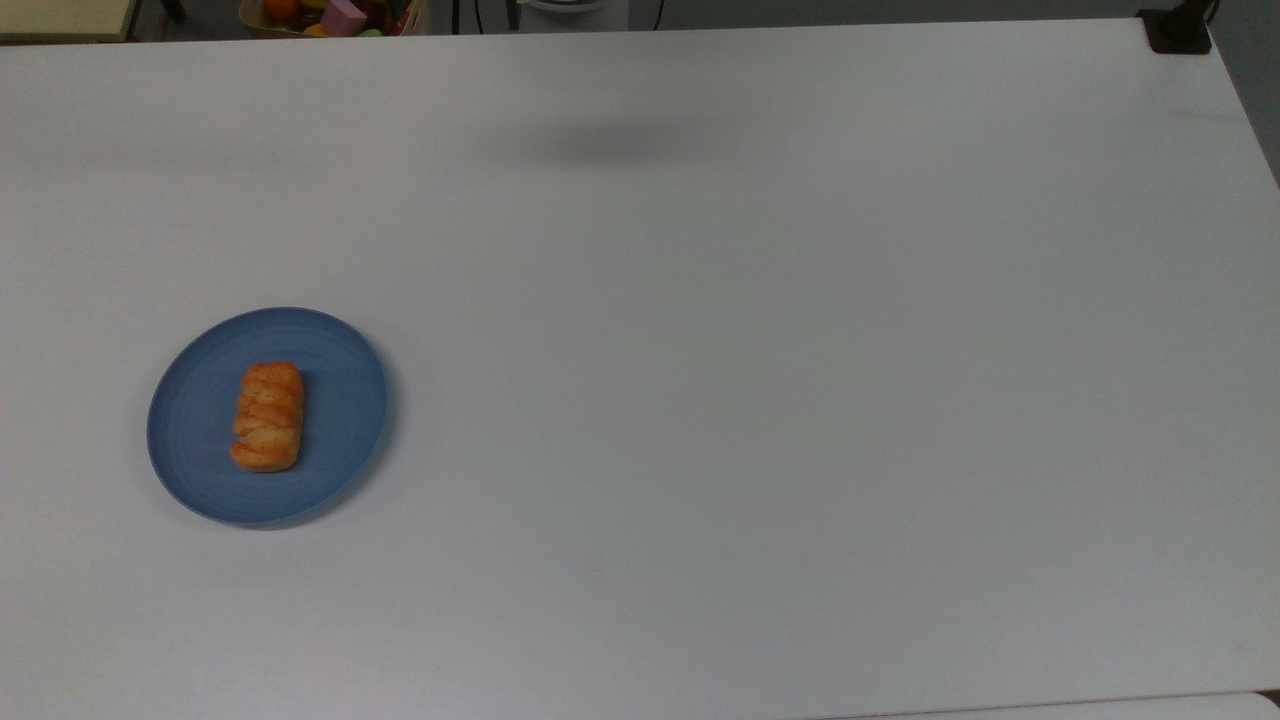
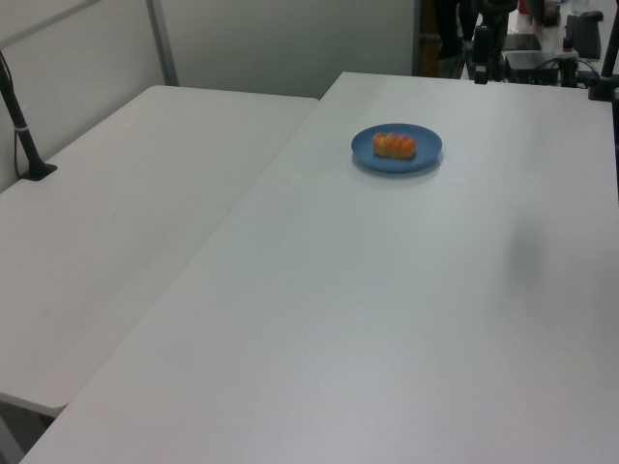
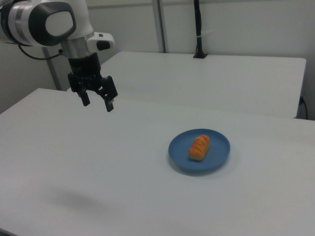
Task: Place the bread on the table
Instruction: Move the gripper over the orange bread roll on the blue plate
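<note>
A: In the top view, the small golden-orange braided bread [image 1: 268, 416] lay on the round blue plate [image 1: 340, 440] at the left of the frame, on the large white matte table [image 1: 760, 380].

B: In the left view, it was at the upper centre [image 2: 395, 145].

A: The right view added the black two-finger gripper [image 3: 97, 102], fingers apart and empty, at the upper left, well apart from the bread.

B: It looked light and soft; I would pinch its long sides gently.

White table [image 1: 760, 400] — blue plate [image 1: 340, 400] on it.
</note>
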